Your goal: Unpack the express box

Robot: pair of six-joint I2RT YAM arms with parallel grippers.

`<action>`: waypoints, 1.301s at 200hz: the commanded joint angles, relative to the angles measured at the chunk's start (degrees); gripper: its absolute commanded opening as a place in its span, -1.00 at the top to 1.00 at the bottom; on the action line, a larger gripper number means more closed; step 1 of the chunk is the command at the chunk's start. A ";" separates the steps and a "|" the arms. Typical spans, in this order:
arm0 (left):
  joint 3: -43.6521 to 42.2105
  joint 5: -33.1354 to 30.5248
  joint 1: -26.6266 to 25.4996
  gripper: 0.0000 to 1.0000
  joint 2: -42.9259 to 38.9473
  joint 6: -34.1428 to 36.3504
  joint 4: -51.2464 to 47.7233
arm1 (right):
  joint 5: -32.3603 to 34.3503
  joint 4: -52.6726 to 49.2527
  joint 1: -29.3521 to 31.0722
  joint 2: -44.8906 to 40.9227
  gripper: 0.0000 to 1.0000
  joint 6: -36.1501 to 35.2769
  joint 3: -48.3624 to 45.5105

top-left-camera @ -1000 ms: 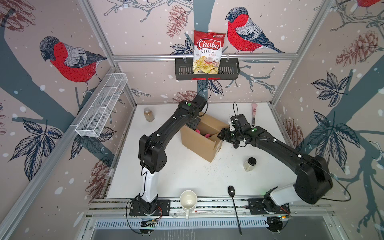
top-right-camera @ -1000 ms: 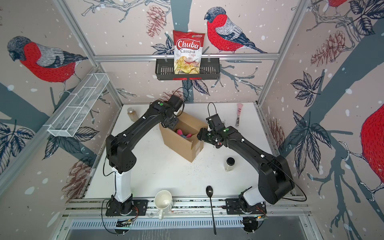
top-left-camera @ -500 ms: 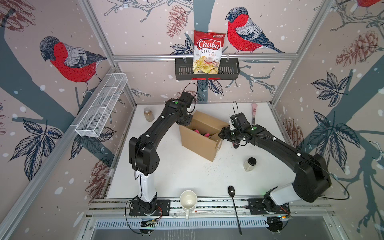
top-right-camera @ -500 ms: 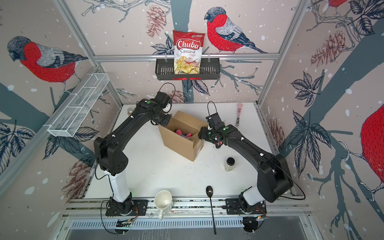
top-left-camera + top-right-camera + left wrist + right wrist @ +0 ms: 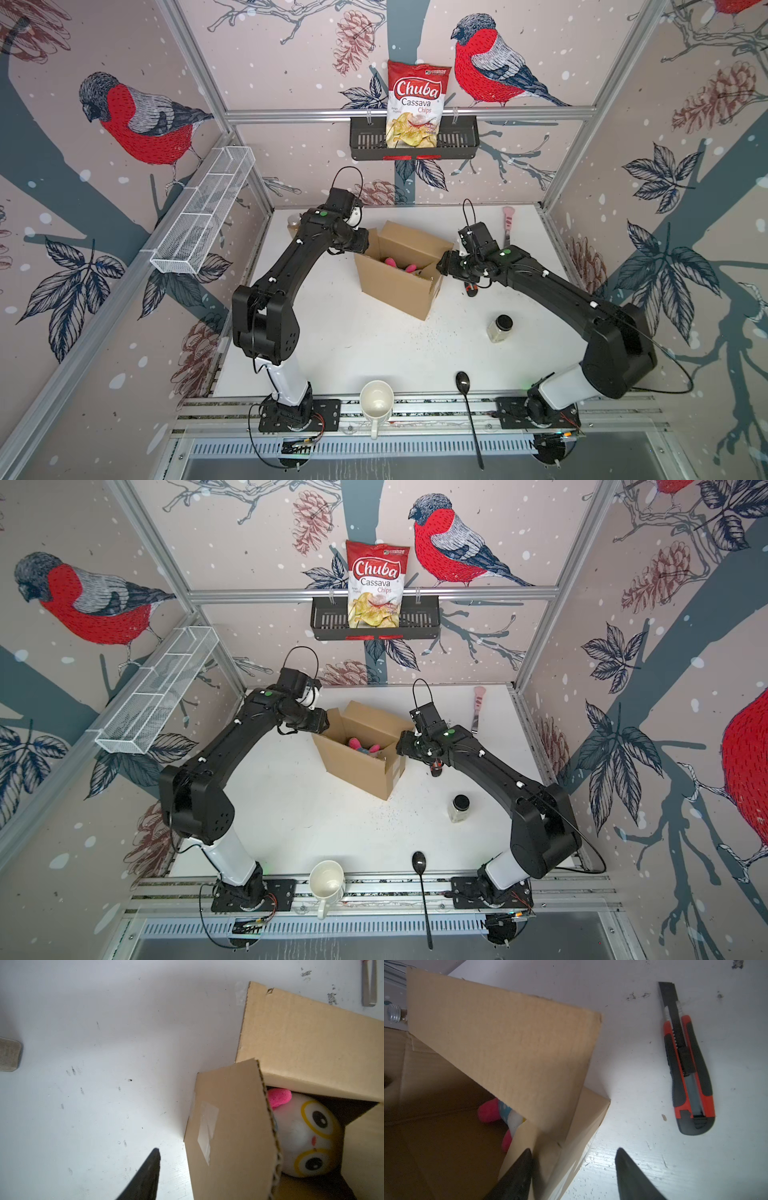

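The express box (image 5: 395,291) stands open in mid-table in both top views, its flaps raised. A white plush toy (image 5: 307,1138) with yellow-ringed eyes and pink parts lies inside it. My left gripper (image 5: 365,243) is at the box's left end flap (image 5: 228,1126). One of its fingers (image 5: 149,1167) shows outside the flap and apart from it, and the flap hides the other. My right gripper (image 5: 574,1149) is open astride the box's right end wall. One finger is inside against the cardboard, the other outside over the table.
A red and black utility knife (image 5: 687,1064) lies just right of the box. A black-lidded jar (image 5: 500,328), a mug (image 5: 376,401) and a spoon (image 5: 467,407) sit nearer the front. A pink-handled tool (image 5: 508,226) and a jar (image 5: 293,222) lie at the back.
My left gripper has drawn back from over the box's far side to its left end flap. The right arm has hardly moved.
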 commanded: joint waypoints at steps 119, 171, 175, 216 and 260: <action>-18.86 33.19 11.79 -0.09 -2.52 -13.16 22.55 | 7.99 -10.51 3.02 1.86 -0.25 -0.34 9.74; -30.64 36.55 11.41 0.29 -10.74 -27.81 40.34 | 11.49 -18.98 5.72 3.59 -0.36 0.58 20.33; -32.18 36.80 11.24 0.31 -11.64 -29.54 42.54 | 11.85 -19.52 5.87 3.98 -0.37 0.58 21.09; -43.28 32.98 7.61 0.34 -20.04 -42.60 56.79 | 15.81 -25.95 8.83 9.58 -0.43 1.80 28.52; -43.14 25.18 5.12 0.35 -25.12 -45.01 54.77 | 21.42 -25.00 12.22 6.97 -0.45 4.98 26.82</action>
